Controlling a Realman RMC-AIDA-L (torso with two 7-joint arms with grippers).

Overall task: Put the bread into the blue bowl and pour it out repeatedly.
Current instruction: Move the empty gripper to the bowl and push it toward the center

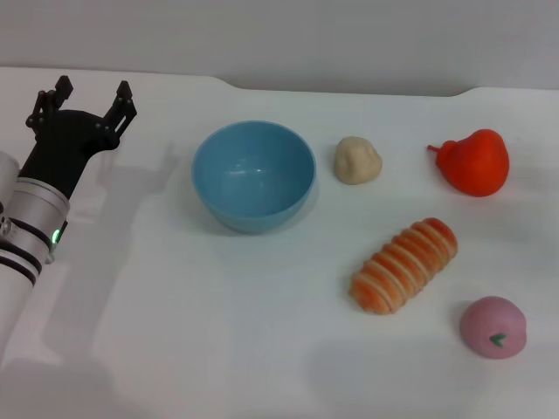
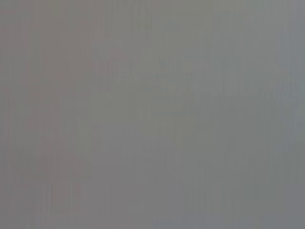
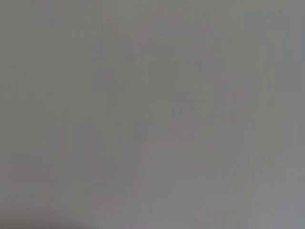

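The white table carries everything; the empty blue bowl sits between my left gripper, fingers spread and holding nothing, and the bread; that loaf lies beyond the bowl toward my right, long axis diagonal; my right gripper is unseen.

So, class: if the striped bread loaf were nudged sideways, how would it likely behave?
The bread would probably roll, since its body looks rounded and elongated. Its ridges may give fingers some purchase, so it is likely not slippery. It lies clear of the blue bowl, but a roll could meet the pink fruit.
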